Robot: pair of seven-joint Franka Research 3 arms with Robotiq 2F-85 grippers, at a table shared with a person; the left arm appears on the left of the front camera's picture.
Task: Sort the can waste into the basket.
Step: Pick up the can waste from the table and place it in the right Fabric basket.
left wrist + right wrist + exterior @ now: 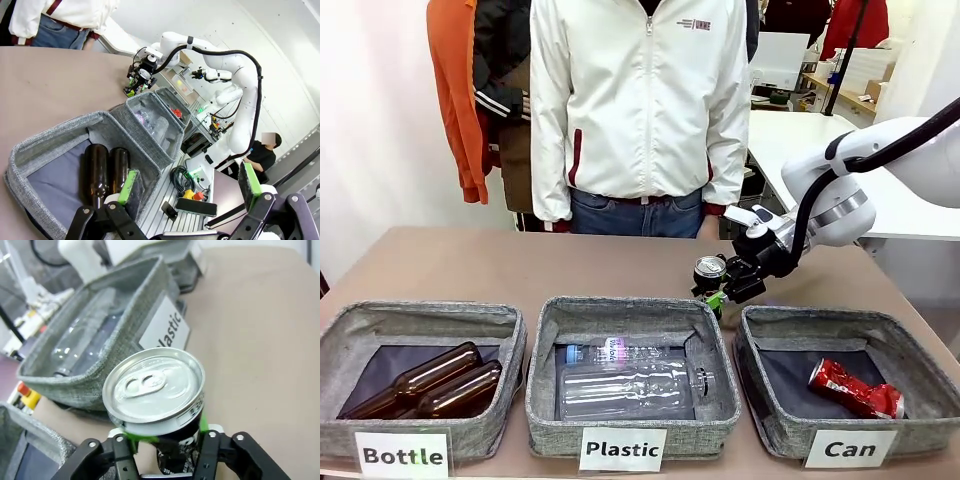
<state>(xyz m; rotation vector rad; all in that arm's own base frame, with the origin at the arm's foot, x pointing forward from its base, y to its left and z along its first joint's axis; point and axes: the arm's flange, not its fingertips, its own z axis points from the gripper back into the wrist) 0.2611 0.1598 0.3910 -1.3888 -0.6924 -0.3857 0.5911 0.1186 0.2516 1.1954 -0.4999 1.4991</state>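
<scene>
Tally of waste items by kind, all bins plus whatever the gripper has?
Brown glass bottles: 2, in the Bottle bin.
Clear plastic bottles: 2, in the Plastic bin.
Cans: 2, a crushed red can in the Can bin and a dark can with a silver top in the right gripper.
Total: 6

Three bins in a row along my edge of the counter (470, 262) — Bottle bin (420, 325) left, Plastic bin (628, 312) middle, Can basket (840, 325) right. Two glass bottles (425, 382) lie in the left bin, plastic bottles (630, 385) in the middle, crushed can (855, 388) in the basket. My right end effector (718, 288) holds the other can (709, 268) just behind the gap between Plastic bin and basket — person (640, 110) stands across the counter.
</scene>
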